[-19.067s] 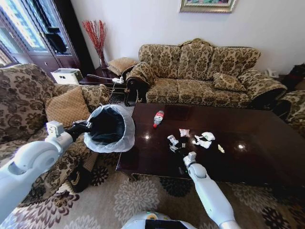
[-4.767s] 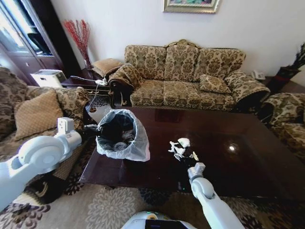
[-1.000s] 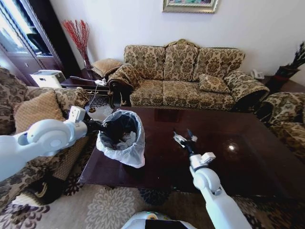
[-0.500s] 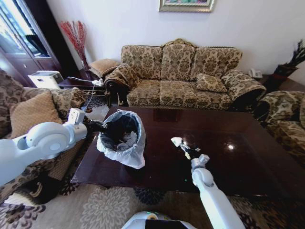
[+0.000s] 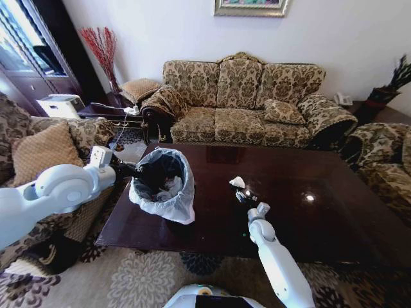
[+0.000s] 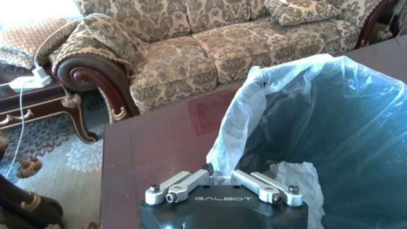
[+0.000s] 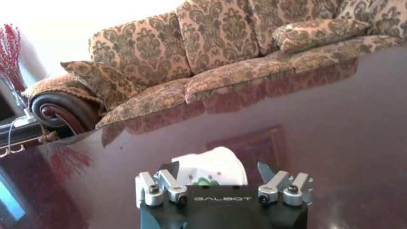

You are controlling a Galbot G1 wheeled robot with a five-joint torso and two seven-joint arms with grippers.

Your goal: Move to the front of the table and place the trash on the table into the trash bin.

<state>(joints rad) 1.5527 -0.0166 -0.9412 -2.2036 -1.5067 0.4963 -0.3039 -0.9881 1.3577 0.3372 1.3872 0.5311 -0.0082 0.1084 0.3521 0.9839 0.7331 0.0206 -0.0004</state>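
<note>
Left gripper point(image 6: 222, 180): pinching the trash bin point(image 5: 162, 186) rim, holding it above the table point(image 5: 334, 212). Right gripper point(image 5: 243, 192): closing around crumpled white trash point(image 7: 210, 167) on the tabletop.

A home living room, from what I can see.

I'm looking at a floral-patterned sofa point(image 5: 247, 96) with matching cushions against a white wall, a framed picture point(image 5: 250, 6) above it, and matching armchairs point(image 5: 38, 144) on the sides. A glossy dark wooden coffee table point(image 5: 321, 212) stands on a patterned carpet point(image 5: 138, 279), and red dried branches point(image 5: 97, 48) fill a corner vase.
</note>
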